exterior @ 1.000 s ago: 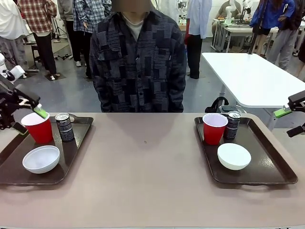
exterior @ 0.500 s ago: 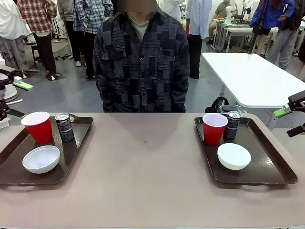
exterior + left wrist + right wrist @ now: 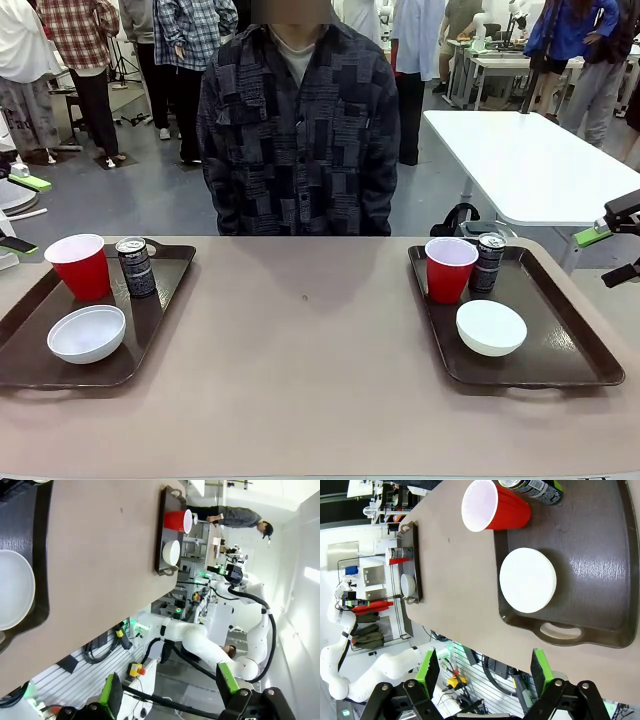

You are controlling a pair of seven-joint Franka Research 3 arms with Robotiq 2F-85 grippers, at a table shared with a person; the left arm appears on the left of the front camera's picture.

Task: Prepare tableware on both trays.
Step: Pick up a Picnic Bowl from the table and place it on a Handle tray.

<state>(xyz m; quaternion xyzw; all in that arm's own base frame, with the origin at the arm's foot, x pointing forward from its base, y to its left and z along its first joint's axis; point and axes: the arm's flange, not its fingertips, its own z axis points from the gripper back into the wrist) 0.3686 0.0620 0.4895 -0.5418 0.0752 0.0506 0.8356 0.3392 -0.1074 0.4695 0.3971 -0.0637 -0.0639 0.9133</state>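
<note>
The left tray holds a red cup, a dark can and a white bowl. On the right tray stand a red cup, a can and a bowl. My left gripper hangs open at the far left edge, apart from the left cup. My right gripper is open beyond the right tray's far corner. The right wrist view looks down on the right tray, its cup, can and bowl, with my right gripper holding nothing. Past my left gripper, also holding nothing, the left wrist view catches the near bowl.
A person in a dark patterned shirt stands at the table's far side, hands down. The brown tabletop lies bare between the trays. A white table stands behind at the right, and other people farther back.
My left gripper has pulled away from the left red cup's rim, up and out to the far left edge. The cup stands on its tray. The right arm has not moved.
</note>
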